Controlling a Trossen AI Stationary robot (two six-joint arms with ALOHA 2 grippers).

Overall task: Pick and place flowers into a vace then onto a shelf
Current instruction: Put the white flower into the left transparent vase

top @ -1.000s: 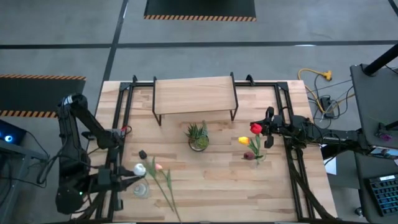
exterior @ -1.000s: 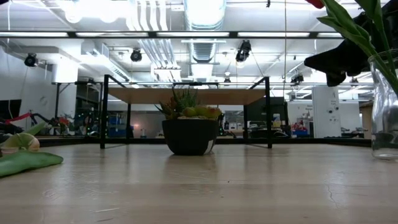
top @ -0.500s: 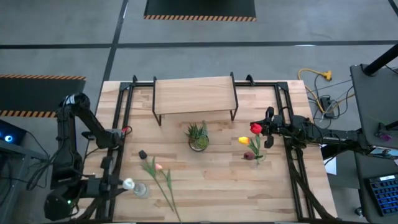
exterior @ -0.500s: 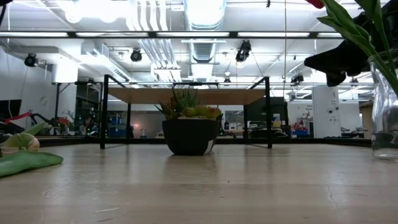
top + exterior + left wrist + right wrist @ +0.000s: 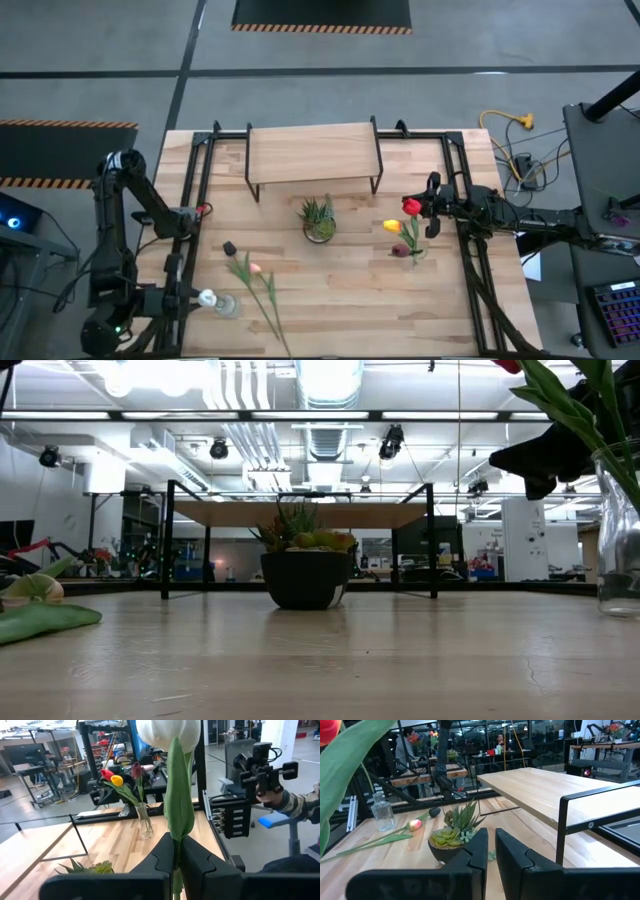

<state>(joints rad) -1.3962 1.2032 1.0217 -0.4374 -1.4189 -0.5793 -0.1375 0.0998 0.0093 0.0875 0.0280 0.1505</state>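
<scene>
Flowers of the task at mid-sequence, with one white tulip (image 5: 167,732) in hand. The left gripper (image 5: 177,842) is pressed together on this tulip's green stem, just below the head. The stem runs across the fingers and appears to stand roughly upright, head uppermost, since from above little but the white head shows.

The gripper sits well apart from the potted plant (image 5: 319,222), out on its left-arm side and on the side away from the shelf (image 5: 313,152). A small glass bottle (image 5: 227,306) stands empty just beside the held head, slightly toward the plant. A pink tulip (image 5: 255,268) lies flat on the table (image 5: 350,290) between the bottle and the plant, its long stem trailing away from the shelf. A dark head (image 5: 229,247), probably another tulip, lies near it.

On the plant's far side, toward the right arm, stands the vase (image 5: 145,822) holding red, yellow and maroon tulips. The right gripper (image 5: 491,837) waits just beside it, fingers almost together and nothing visible between them.

The deciding relation is judged to be stem end over vessel mouth. The bottle lies close to the left gripper, while the filled vase lies across the table past the plant, nearer the right arm. The shelf behind the plant carries nothing yet.
</scene>
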